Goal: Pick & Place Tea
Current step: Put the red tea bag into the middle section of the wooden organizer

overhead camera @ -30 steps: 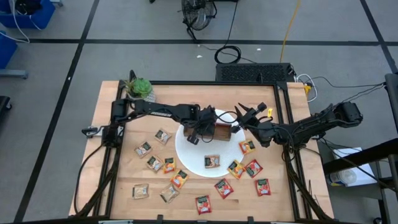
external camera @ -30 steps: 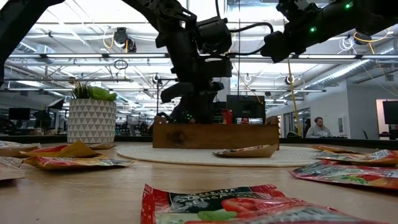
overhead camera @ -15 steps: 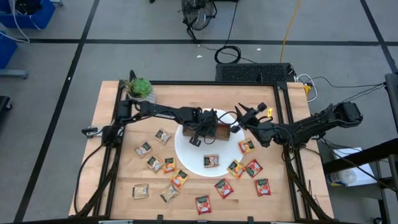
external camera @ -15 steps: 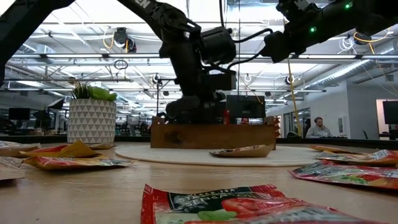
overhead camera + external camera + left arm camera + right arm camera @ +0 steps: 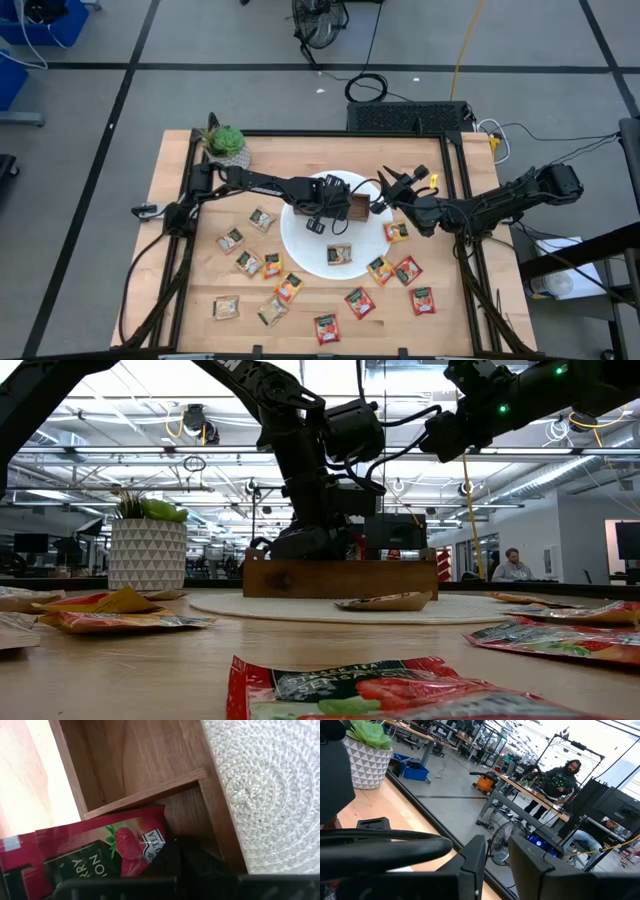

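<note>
L tool (image 5: 170, 870) clamped on red strawberry-print tea sachet (image 5: 85, 850) inside wooden tray (image 5: 150, 765); R tool's state unclear.

Seen from above, the counter (image 5: 200, 240) is lit evenly from overhead, with only faint, soft shadows beside the arms. In the low view, bright ceiling lights and windows behind turn both arms into near-black silhouettes, and the red sachet (image 5: 400, 695) nearest the lens is blurred. The left wrist view is warm and soft-focused, its dark fingers (image 5: 170, 870) a blur against the wooden tray (image 5: 150, 760).
</note>
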